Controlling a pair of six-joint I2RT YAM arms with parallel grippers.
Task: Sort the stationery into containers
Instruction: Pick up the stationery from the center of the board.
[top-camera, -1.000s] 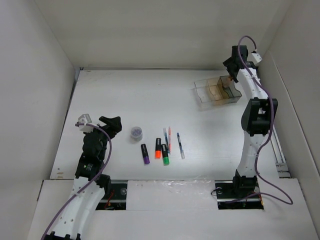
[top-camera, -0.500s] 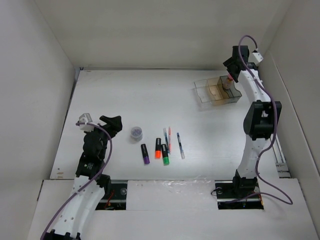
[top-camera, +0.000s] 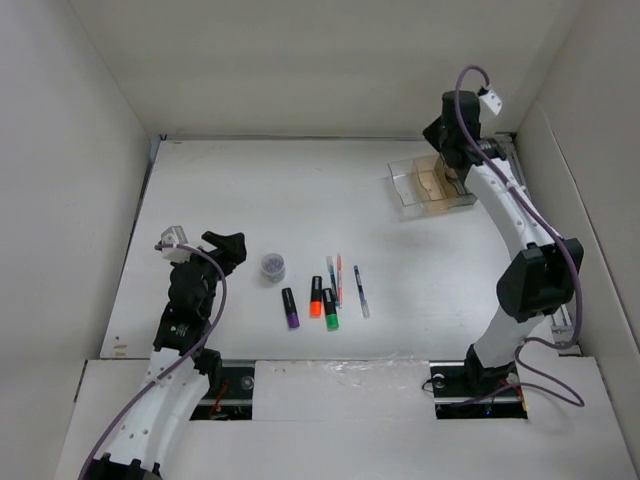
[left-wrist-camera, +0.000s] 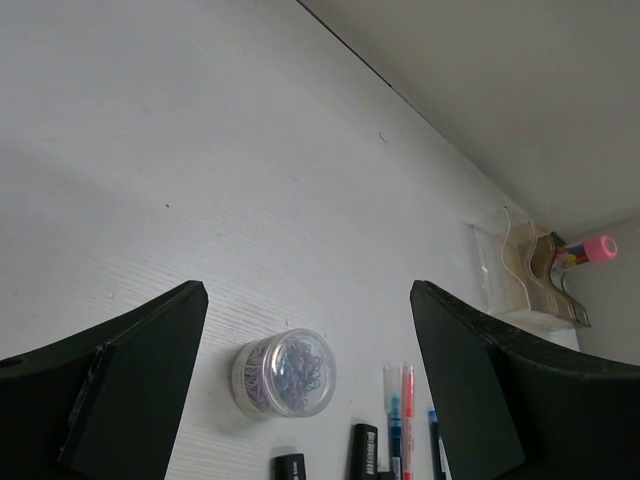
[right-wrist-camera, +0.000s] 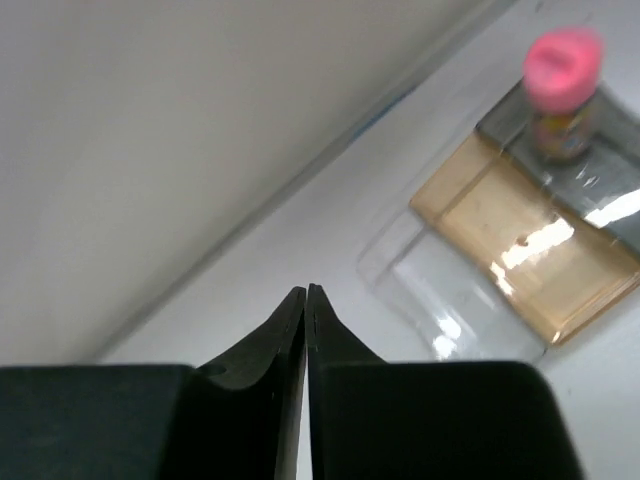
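Note:
The transparent organiser (top-camera: 425, 190) (right-wrist-camera: 520, 240) stands at the back right. A pink-capped bottle (right-wrist-camera: 563, 75) (left-wrist-camera: 585, 250) stands upright in its dark grey compartment. My right gripper (top-camera: 440, 138) (right-wrist-camera: 305, 290) hangs just behind the organiser, shut and holding nothing. The round clear jar (top-camera: 272, 265) (left-wrist-camera: 285, 372) lies in front of my left gripper (top-camera: 226, 250) (left-wrist-camera: 308, 290), which is open and empty. Purple (top-camera: 291, 308), orange (top-camera: 316, 297) and green (top-camera: 330, 309) highlighters lie side by side. Three thin pens (top-camera: 336, 279) (left-wrist-camera: 400, 420) lie just right of them, one (top-camera: 360, 291) slightly apart.
White walls enclose the table on the left, back and right. The back wall's seam (right-wrist-camera: 330, 140) runs close behind my right gripper. The organiser's amber and clear (right-wrist-camera: 450, 290) compartments hold nothing.
My right gripper has shut and swung up and left off the organiser, leaving the pink-capped bottle standing in it. The left arm has not moved.

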